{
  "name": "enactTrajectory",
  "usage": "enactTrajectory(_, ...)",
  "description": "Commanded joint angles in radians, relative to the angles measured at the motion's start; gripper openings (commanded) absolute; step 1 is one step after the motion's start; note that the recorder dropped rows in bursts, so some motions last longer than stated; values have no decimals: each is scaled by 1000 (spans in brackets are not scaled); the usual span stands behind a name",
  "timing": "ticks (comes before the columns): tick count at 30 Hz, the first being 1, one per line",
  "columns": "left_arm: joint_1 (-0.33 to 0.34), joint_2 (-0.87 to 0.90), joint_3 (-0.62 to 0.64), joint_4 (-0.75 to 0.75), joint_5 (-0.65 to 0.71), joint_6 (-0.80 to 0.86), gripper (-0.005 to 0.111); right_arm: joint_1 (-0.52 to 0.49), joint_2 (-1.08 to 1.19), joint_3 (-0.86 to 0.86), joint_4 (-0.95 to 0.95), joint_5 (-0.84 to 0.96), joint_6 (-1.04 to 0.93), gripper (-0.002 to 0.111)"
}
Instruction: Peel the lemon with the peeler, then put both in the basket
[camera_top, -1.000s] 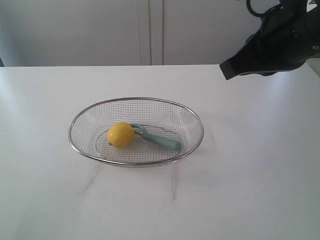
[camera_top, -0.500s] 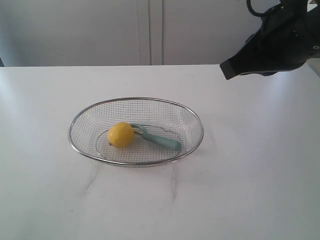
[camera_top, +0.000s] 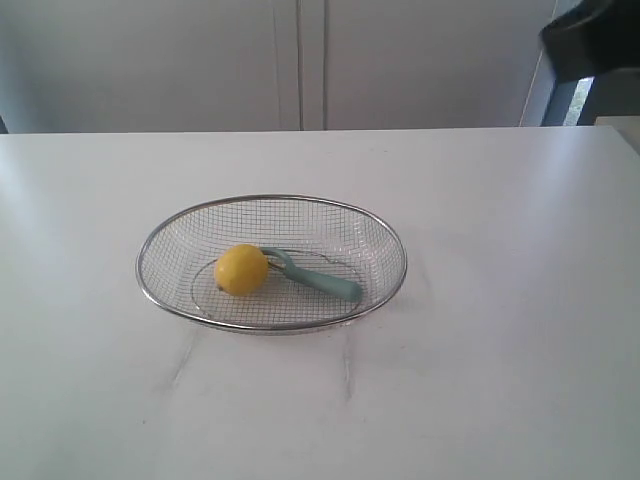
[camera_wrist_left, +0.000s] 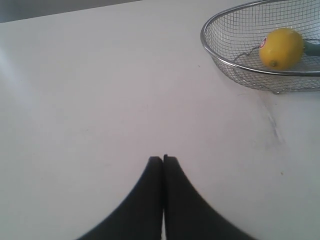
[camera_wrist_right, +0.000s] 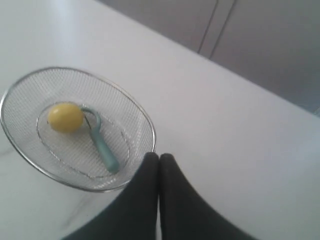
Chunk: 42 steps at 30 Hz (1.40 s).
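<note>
The small bright yellow lemon (camera_top: 242, 269) with dimpled skin lies inside the wide shallow basket (camera_top: 140, 265) of silver wire mesh. The slim peeler (camera_top: 318, 279) with the pale teal-green handle lies there too, its curved head just beside the lemon. The basket stands on the white table (camera_top: 500, 330). The left gripper (camera_wrist_left: 163, 159) and the right gripper (camera_wrist_right: 159, 157) both have their jaws pressed together on nothing, and neither touches the basket. I judge the lemon firm but ready to roll, so a hold across its middle is best. The peeler looks light and stiff, best taken at the handle.
</note>
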Motion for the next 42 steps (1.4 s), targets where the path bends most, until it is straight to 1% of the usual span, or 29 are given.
enactTrajectory(1,-7,-4,5,-6,3,-3,0,-34,-218,3,2,-6,4,0)
enactTrajectory(6,-7,-4,5,-6,3,-3,0,-108,-429,3,2,-7,4,0)
enactTrajectory(12,-7,-4,5,-6,3,-3,0,-115,-610,3,2,-7,4,0)
enactTrajectory(16,-7,-4,5,-4,3,-3,0,-111,-643,3,-1,-7,4,0)
enactTrajectory(19,-7,-4,5,103,-3,-3,0,-120,-667,23,-3,-13,4,0)
enactTrajectory(21,-7,-4,5,209,-9,-3,0,-133,-686,54,-5,-13,4,0)
enactTrajectory(23,-7,-4,5,236,-13,-3,0,-148,-712,107,-7,-13,4,0)
enactTrajectory(28,-7,-4,5,236,-20,-3,0,-197,-792,280,-7,-13,4,0)
enactTrajectory(34,-7,-4,5,236,-20,-3,0,-232,-889,476,-4,-11,4,0)
enactTrajectory(38,-7,-4,5,236,-18,-3,0,-266,-940,573,-2,-7,4,0)
enactTrajectory(40,-7,-4,5,234,4,-10,0,-280,-962,614,-2,-7,4,0)
enactTrajectory(42,-7,-4,5,231,7,-48,0,-289,-983,653,-2,-7,4,0)
